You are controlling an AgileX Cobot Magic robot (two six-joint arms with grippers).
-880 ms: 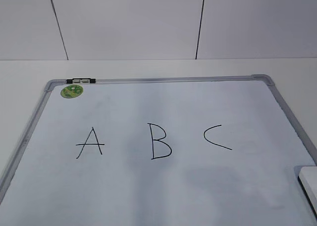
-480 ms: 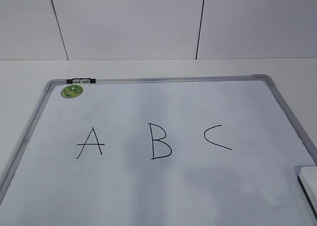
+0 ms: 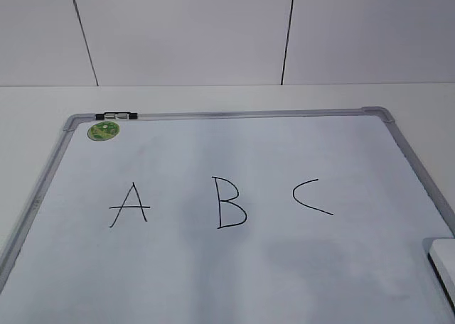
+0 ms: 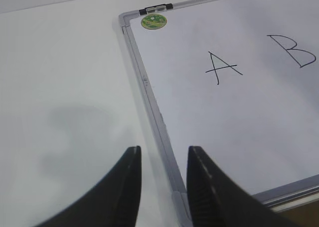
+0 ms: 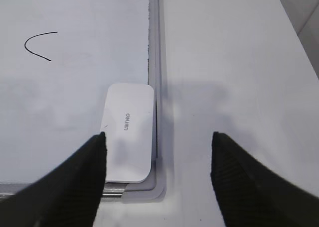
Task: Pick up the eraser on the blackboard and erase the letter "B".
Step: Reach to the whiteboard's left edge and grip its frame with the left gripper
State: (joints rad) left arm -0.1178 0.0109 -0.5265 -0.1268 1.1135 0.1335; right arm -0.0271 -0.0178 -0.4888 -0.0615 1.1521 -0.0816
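Approaching stage; pick-up not yet made.

Item 1, eraser: white rounded block, small grey lettering on top, lying flat on the blackboard at its near right corner, long side against the frame. Untouched. In the exterior view only a cropped sliver shows at the right edge; the felt underside is hidden in every view.

Item 2, letter "B": intact, mid-board, between "A" and "C". Well apart from the eraser. Just inside the frame edge in the left wrist view.

Item 3, right gripper: spread wide, empty, above the near corner. The eraser sits beside the left-hand finger rather than centred in the gap. Height over the board cannot be told.

Item 4, left gripper: parted a little, holding nothing, over the bench just outside the board's left frame.

Next move, by judgement: shift the right gripper toward the board so the eraser lies between the fingers, descend, close across its narrow width, then carry it to the "B".

Neither arm appears in the exterior view.
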